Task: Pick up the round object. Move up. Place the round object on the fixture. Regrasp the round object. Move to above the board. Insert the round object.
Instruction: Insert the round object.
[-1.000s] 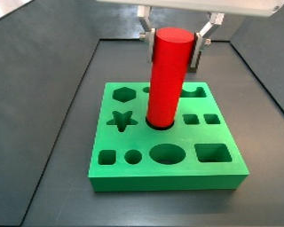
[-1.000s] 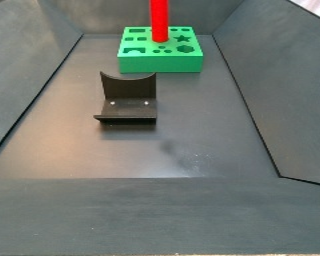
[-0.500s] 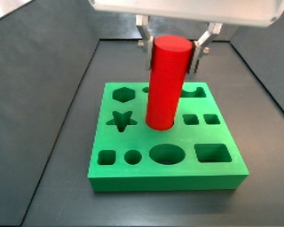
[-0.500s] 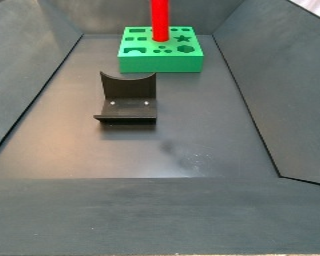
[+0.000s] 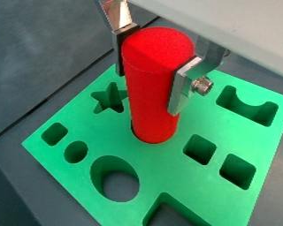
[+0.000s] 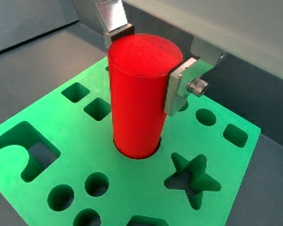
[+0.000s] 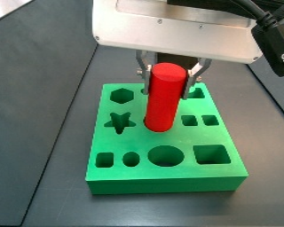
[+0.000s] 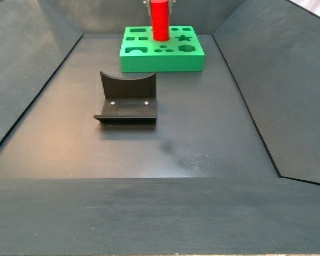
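Observation:
The round object [image 7: 163, 96], a smooth red cylinder, stands upright with its lower end down in a round hole of the green board [image 7: 223, 173]. My gripper [image 7: 166, 67] is shut on its upper part, a silver finger [image 5: 186, 84] pressed on each side. Both wrist views show the round object [image 5: 151, 81] [image 6: 141, 93] between the plates, its foot sunk in the board [image 5: 61, 163] [image 6: 26, 190]. In a side view the round object [image 8: 160, 20] rises from the board [image 8: 183, 61] at the far end. The fixture [image 8: 125, 97] stands apart, nearer the camera.
Around the round object the board has star [image 7: 122, 121], hexagon [image 7: 122, 92], round [image 7: 166, 155] and square [image 7: 212, 153] holes. Dark sloping walls [image 8: 43, 90] enclose the grey floor [image 8: 176, 150]. A black camera [image 7: 279, 40] hangs at the right beside the arm.
The gripper has come down with the round object, which now stands lower, its foot deeper in the board's round hole. The wrist housing now fills the top of a side view.

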Robot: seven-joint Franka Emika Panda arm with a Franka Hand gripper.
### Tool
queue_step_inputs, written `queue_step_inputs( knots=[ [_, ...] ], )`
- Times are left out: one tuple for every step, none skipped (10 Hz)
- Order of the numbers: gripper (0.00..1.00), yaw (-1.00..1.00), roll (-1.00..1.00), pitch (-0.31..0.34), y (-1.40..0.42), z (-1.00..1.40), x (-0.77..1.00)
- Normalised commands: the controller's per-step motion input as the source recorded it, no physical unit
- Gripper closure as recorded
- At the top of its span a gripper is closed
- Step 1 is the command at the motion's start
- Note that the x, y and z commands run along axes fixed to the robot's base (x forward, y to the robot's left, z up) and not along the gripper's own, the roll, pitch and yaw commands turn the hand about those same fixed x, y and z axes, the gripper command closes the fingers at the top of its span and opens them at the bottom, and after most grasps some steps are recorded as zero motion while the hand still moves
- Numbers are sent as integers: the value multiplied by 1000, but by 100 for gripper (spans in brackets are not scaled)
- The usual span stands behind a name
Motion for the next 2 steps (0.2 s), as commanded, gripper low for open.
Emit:
queue_step_inputs(
  knots=[
    [100,0,-173,0,0,-163,0],
    [100,0,0,0,0,0,0]
  ],
)
